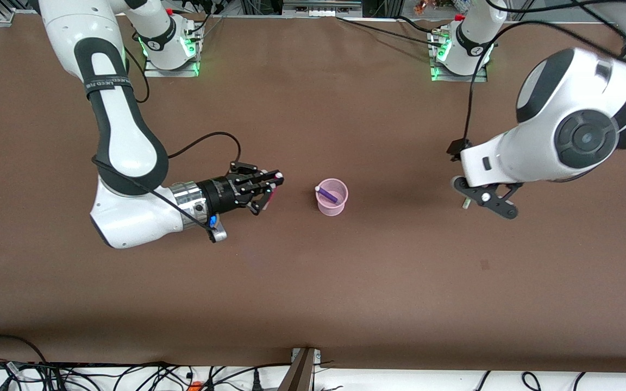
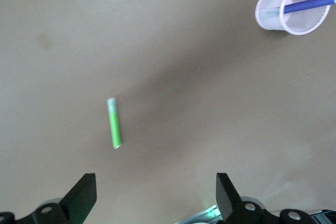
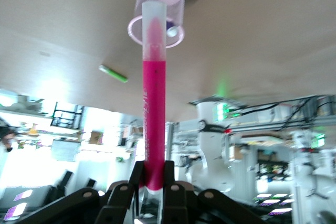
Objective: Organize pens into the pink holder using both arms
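My right gripper [image 1: 269, 187] is clamping the pink pen [image 3: 153, 103] just beside the pink holder [image 1: 332, 197], toward the right arm's end; I am needing to carry it over the rim and lower it in, clear of the purple pen [image 1: 326, 194] leaning inside. My left gripper [image 2: 155, 192] is hanging spread wide over the green pen [image 2: 114, 123].

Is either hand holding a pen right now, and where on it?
The right hand grips the magenta-pink pen at one end. The left hand, open over the light green pen, holds nothing.
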